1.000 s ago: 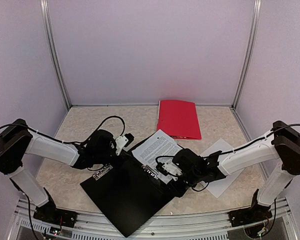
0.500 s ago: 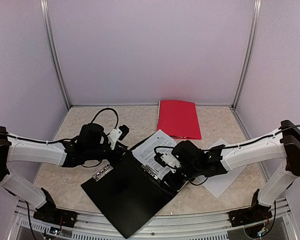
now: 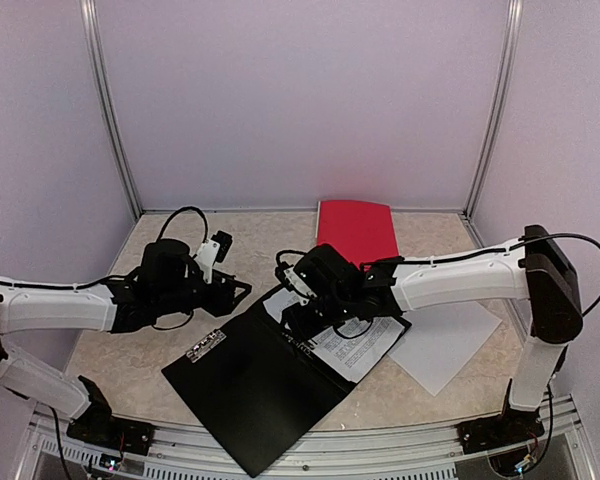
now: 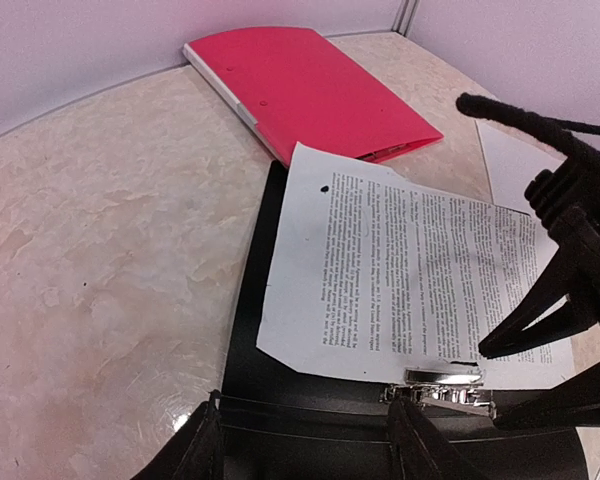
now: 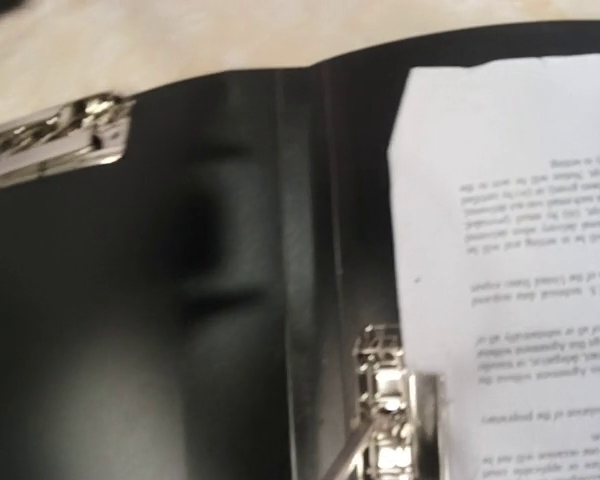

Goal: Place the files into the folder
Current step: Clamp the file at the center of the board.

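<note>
Changed: both claws have opened over the last second, and the right arm has shifted a short way over the black folder (image 3: 250, 390), toward its far side and slightly left.
Left claw (image 4: 305, 440): spread at the folder's left edge, with nothing between the fingers.
Right claw (image 4: 495, 385): fingers splayed just above the metal clip (image 4: 442, 378), gripping nothing.
Printed sheet (image 4: 400, 270): released. It now lies further onto the open folder's right half, one edge at the clip. I cannot tell whether the clip pins it.
Blank sheet (image 3: 448, 345): on the surface (image 3: 440, 240) to the right of the folder, not filed.
Red folder (image 3: 358, 235): closed at the far side.
Meaning: the first sheet looks placed but probably needs clamping, and at least one more remains to be filed.
</note>
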Available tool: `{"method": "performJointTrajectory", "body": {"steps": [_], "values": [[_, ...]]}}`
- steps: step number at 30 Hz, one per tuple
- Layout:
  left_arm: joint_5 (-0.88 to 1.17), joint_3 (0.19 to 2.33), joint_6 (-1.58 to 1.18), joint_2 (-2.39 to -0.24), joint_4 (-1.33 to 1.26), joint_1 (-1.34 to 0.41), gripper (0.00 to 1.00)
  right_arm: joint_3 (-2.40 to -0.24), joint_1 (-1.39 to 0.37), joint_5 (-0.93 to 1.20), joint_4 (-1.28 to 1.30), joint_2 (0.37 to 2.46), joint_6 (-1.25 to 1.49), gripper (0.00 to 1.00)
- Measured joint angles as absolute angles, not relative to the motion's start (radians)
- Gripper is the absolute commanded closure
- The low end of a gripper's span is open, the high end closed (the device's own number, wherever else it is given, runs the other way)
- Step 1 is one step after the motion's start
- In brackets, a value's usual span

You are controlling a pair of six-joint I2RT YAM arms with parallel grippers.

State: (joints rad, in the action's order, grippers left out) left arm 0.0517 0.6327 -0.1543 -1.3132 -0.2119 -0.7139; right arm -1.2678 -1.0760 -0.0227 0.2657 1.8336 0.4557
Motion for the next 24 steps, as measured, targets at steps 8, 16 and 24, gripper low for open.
{"method": "performJointTrajectory", "body": {"steps": [8,16,24], "values": [[-0.023,0.607,-0.180,-1.288,-0.208,-0.706,0.39,-1.333,-1.086,-0.067,0.355,1.895,0.504,0.54],[-0.035,0.655,-0.199,-1.367,-0.188,-0.700,0.36,-1.268,-1.099,-0.067,0.357,1.866,0.523,0.43],[-0.039,0.710,-0.213,-1.446,-0.184,-0.696,0.36,-1.270,-1.123,-0.072,0.359,1.864,0.521,0.43]]}}
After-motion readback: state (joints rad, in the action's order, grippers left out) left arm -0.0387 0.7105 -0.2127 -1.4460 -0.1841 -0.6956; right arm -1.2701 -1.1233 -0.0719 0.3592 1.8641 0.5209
